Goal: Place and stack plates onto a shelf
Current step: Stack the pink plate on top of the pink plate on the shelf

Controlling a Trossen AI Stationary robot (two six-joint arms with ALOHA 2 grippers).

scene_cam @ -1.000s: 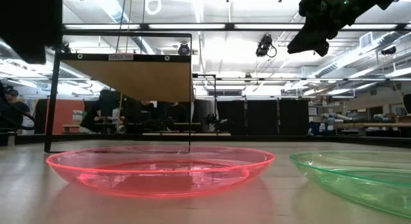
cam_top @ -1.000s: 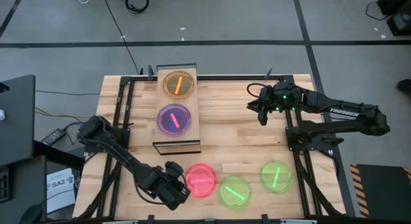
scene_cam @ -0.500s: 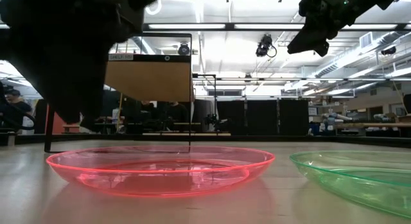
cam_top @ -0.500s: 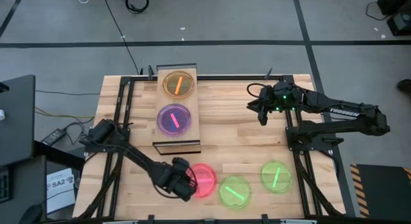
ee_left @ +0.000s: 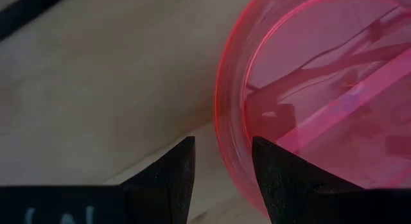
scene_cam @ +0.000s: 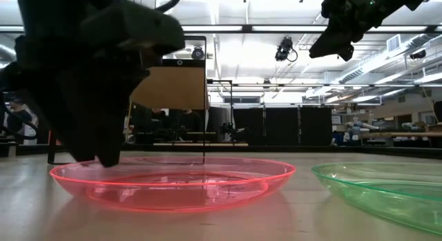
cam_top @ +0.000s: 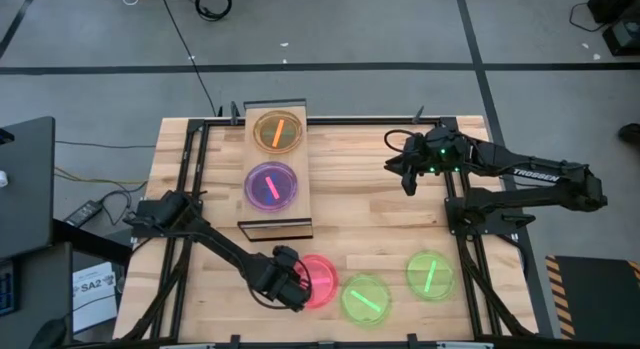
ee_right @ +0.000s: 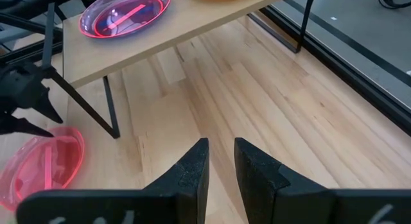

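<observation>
Left gripper [cam_top: 296,286] released, jaws straddling pink plate [cam_top: 318,280] rim on worktop; light, stiff, slippery plastic, probably best pinched at that thin rim.

Glossy translucent plastic pink plate [ee_left: 321,102]; smooth pale matt wood tabletop [cam_top: 380,204]; light-wood shelf [ee_right: 192,22] on dark frame; matt black fingers [ee_left: 170,179].

Two dark jointed arms, white lettering on the right arm [cam_top: 545,176], green light glowing at its wrist.
</observation>
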